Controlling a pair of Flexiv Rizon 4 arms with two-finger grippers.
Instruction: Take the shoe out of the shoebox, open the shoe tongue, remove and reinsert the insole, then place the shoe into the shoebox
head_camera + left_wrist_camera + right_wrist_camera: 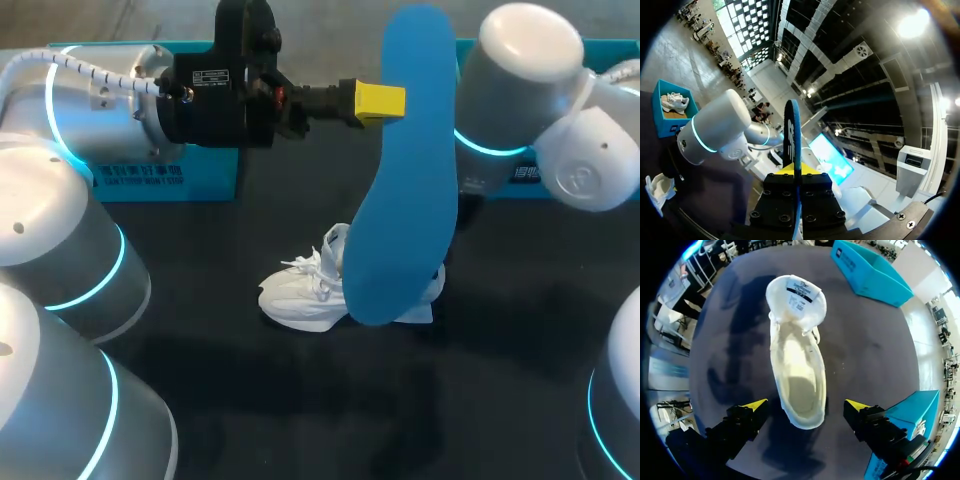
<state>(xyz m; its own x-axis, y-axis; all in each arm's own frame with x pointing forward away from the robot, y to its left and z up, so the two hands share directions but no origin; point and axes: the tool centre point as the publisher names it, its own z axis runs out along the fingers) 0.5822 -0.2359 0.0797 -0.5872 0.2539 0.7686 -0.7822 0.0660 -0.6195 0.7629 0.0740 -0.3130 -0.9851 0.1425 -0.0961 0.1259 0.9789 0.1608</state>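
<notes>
Blue insole [405, 180] is pinched edge-on in my left end effector [378, 100], arm stretched out level, way above the white shoe [797, 375]. Shoe's lying on the table [200, 300] with its tongue flipped open. Right end effector [806, 405] points straight down over the shoe's heel, fingers spread wide, touching nothing.

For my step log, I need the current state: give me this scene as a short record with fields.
shoe: white, on the table, tongue open, empty inside
insole: blue, held in the air
left gripper: shut on the insole
right gripper: open, fingers either side of the shoe's heel
shoebox: teal, apart from the shoe
</notes>
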